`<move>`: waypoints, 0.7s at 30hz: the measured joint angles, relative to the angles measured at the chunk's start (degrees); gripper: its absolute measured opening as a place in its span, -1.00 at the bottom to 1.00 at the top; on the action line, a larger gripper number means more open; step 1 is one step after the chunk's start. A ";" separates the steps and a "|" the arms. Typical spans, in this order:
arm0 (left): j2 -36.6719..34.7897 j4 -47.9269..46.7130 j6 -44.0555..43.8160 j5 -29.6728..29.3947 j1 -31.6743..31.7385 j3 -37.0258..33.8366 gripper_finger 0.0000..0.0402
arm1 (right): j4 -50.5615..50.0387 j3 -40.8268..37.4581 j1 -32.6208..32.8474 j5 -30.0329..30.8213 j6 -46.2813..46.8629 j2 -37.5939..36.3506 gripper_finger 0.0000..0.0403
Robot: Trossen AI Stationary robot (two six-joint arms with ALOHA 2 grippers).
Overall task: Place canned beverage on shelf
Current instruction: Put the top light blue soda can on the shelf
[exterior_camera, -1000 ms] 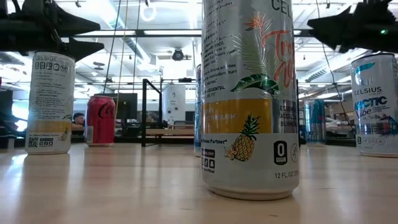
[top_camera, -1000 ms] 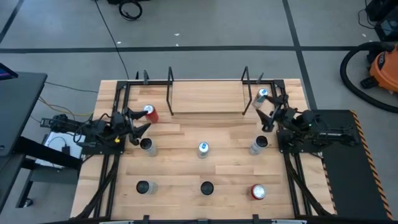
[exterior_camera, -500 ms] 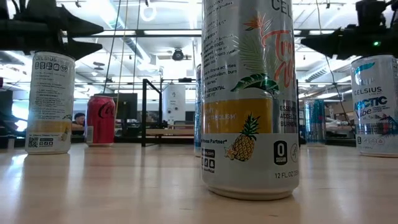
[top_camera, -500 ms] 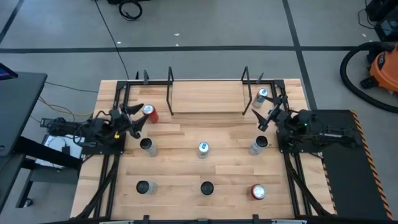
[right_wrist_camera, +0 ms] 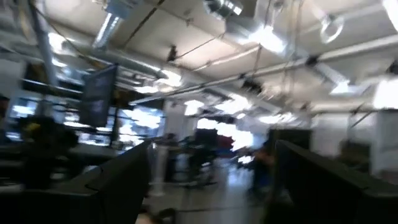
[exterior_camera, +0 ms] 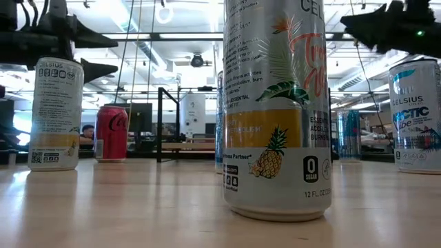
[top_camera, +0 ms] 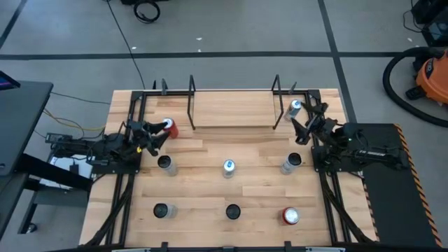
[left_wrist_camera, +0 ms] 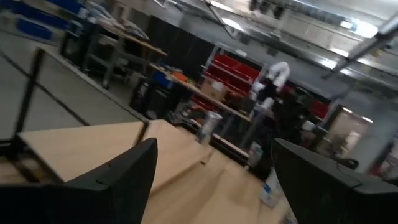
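The shelf (top_camera: pixel 233 110) is a light-wood platform with black rod frames at both ends, at the table's far middle; it also shows far off in the low view (exterior_camera: pixel 185 145). A red can (top_camera: pixel 169 127) stands upright by its left end and a silver can (top_camera: pixel 295 106) by its right end. My left gripper (top_camera: pixel 155 134) is open and empty, just left of the red can. My right gripper (top_camera: pixel 304 120) is open and empty, just near of the silver can. In both wrist views the fingers stand wide apart with nothing between them.
Several more cans stand upright on the table: three in a middle row (top_camera: pixel 228 167) and three in a near row (top_camera: pixel 232 211), the near-right one with a red top (top_camera: pixel 290 215). A tall pineapple-print can (exterior_camera: pixel 275 110) fills the low view. Black rails (top_camera: pixel 133 112) run along both table sides.
Both grippers have stayed open and empty above the table. My left gripper has barely moved. My right gripper has gone a little toward the far edge, closer to the silver can. No can has moved.
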 joint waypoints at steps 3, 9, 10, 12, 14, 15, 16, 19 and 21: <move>0.00 -0.27 1.13 0.46 0.00 0.00 0.57 | -0.43 0.00 0.57 -5.90 1.10 0.00 0.72; 0.00 -0.21 1.16 0.49 0.00 0.00 0.57 | 1.35 0.65 1.91 -8.80 2.61 -0.02 0.72; 0.00 -0.21 1.16 0.52 0.00 0.00 0.57 | 1.02 0.68 2.22 -8.91 3.42 -0.02 0.72; 0.00 -0.21 1.14 0.52 0.00 0.00 0.57 | 0.43 0.68 2.77 -8.90 2.51 -0.01 0.72; 0.00 -0.21 1.18 0.54 0.00 0.00 0.57 | 0.61 0.68 3.19 -8.89 -0.19 0.00 0.72; 0.00 -0.21 1.18 0.54 0.00 0.00 0.57 | 0.66 0.68 3.36 -8.89 -1.41 0.00 0.72; 0.00 -0.21 1.16 0.54 0.00 0.00 0.57 | 0.68 0.68 3.51 -8.77 -2.02 0.00 0.72; 0.00 -0.21 1.18 0.54 0.00 0.00 0.57 | 1.08 0.68 3.72 -7.16 -1.98 0.00 0.72; 0.00 -0.20 1.16 0.54 0.00 0.00 0.57 | 1.03 0.68 3.72 -5.73 -1.96 0.00 0.72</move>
